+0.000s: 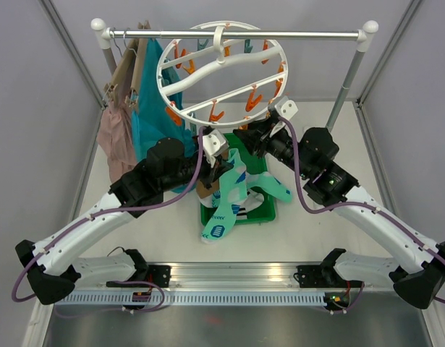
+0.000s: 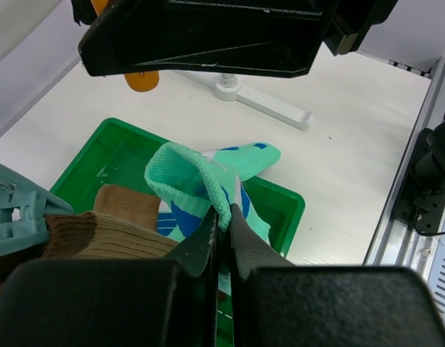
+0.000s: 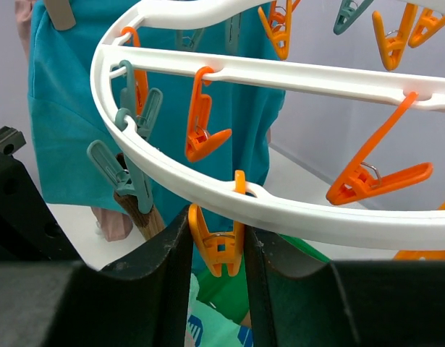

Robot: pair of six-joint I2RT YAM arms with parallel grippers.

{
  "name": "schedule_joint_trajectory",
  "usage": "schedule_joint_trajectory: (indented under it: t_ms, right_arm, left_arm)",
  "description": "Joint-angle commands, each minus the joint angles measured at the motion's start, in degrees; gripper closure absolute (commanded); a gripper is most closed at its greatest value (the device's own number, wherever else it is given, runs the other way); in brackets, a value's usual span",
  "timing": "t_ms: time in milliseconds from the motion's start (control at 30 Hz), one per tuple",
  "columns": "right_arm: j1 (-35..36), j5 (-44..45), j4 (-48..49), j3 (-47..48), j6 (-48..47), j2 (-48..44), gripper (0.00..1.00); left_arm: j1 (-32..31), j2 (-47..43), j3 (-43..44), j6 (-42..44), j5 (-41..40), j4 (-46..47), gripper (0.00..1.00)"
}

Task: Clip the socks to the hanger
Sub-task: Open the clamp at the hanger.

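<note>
One hanger [image 1: 222, 58], one green tray [image 2: 113, 152]

I am pinching a mint-teal, blue-and-white-patterned sock [image 2: 186, 173] and an orange peg [image 3: 216, 249] on the white hanger [image 3: 316, 217].

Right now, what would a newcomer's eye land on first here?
The big white ring hanger, hung from the rail at the back. Under its rim, the right gripper clamps an orange peg. Over the green tray mid-table, the left gripper pinches a mint sock by its cuff.
</note>
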Motion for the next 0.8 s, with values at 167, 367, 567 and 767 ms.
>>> schedule_joint_trajectory:
  t_ms: [167,367,567,767]
  right_arm:
    - [0.37,2.04,-3.38,6.42,7.30,1.23,1.00]
    - [0.54,5.99,-8.37,10.37,10.64,2.20,1.00]
    - [0.63,8.98,-12.16,14.24,12.67,3.51,1.00]
    - [0.72,10.13,-13.75,15.65,13.90,4.22,1.00]
  left_arm:
    - [-0.13,1.24,2.07,7.85,-1.53,6.07,0.98]
    - [-0.13,0.72,3.47,18.13,-0.22,7.93,0.98]
    - [-0.13,1.68,6.11,26.40,-0.65,6.52,0.98]
    - [-0.13,4.31,8.49,32.28,-1.53,2.92,0.98]
